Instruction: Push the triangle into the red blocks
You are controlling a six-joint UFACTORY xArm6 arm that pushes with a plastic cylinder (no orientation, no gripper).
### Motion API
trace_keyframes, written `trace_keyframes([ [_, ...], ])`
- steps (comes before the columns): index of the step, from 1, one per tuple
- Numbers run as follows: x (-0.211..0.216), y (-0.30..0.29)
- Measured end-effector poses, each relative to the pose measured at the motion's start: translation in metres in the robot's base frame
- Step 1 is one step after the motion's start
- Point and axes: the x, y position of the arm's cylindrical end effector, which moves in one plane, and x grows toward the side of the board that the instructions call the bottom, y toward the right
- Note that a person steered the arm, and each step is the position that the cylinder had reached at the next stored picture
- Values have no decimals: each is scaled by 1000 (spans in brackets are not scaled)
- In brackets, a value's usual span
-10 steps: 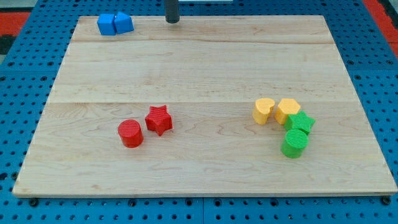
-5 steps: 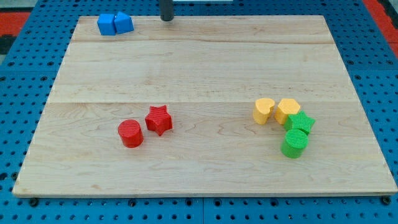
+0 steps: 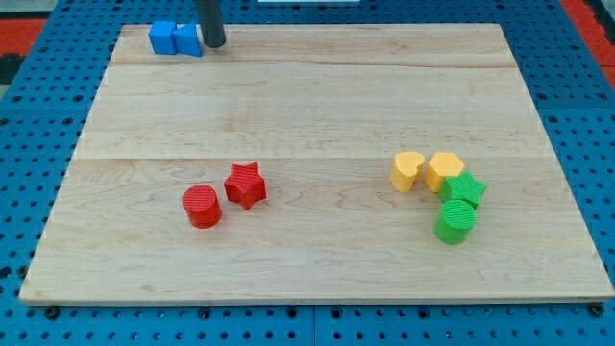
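Observation:
Two blue blocks sit touching at the view's top left: a blue cube [image 3: 162,38] and, on its right, a blue block [image 3: 188,41] that looks like the triangle. My tip [image 3: 212,44] is right against the triangle's right side. A red cylinder [image 3: 202,206] and a red star [image 3: 245,185] lie side by side at the lower left of the wooden board [image 3: 307,106], far below the blue blocks.
Two yellow blocks [image 3: 407,171] [image 3: 444,170] lie side by side at the view's right. A green star [image 3: 464,188] and a green cylinder [image 3: 455,222] sit just below and right of them, touching.
My tip has moved left along the board's top edge, from the top middle to the right side of the blue triangle. The other blocks have not moved.

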Motion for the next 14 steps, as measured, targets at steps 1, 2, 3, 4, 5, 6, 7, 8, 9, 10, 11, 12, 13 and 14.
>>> trace_keyframes([
  [1, -24, -22],
  [2, 1, -49],
  [3, 47, -49],
  [4, 46, -39],
  [5, 42, -45],
  [6, 87, -60],
  [7, 147, -14],
  [8, 111, 6],
  [9, 86, 8],
  [10, 85, -48],
  [11, 71, -111],
  [12, 64, -138],
  [13, 118, -144],
  [14, 134, -46],
])
